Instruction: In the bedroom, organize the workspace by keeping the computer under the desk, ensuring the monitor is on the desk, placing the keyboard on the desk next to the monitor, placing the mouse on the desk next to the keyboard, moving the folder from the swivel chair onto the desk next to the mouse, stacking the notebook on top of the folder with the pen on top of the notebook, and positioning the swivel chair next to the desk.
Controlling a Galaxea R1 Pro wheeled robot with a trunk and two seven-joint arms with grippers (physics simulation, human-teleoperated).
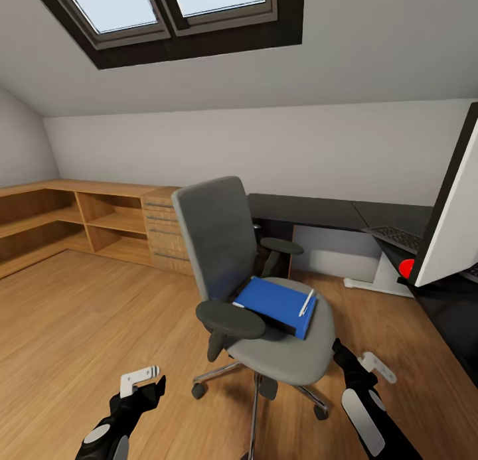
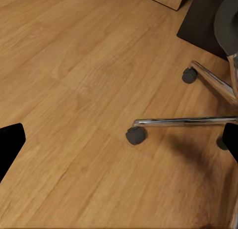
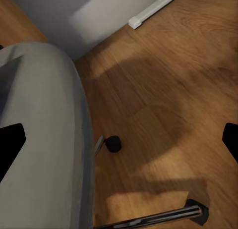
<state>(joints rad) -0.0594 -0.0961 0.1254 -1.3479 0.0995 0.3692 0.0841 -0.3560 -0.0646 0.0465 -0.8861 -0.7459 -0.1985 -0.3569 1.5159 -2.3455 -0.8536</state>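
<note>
1. Two grippers hang low before the swivel chair (image 1: 265,301): the left gripper (image 1: 141,378) out over bare floor, the right gripper (image 1: 372,367) just beside the seat's front edge, both with fingers spread and holding nothing.
2. The folder (image 1: 275,304) lies on the seat toward its right edge, long axis running back-left to front-right, the pen (image 1: 306,303) on top; the right arm is nearer.
3. The desk (image 1: 318,211) stands behind, the monitor (image 1: 451,214) at right.
4. The wooden floor (image 2: 74,115) is level; the room has a sloped ceiling with a skylight (image 1: 172,2).
</note>
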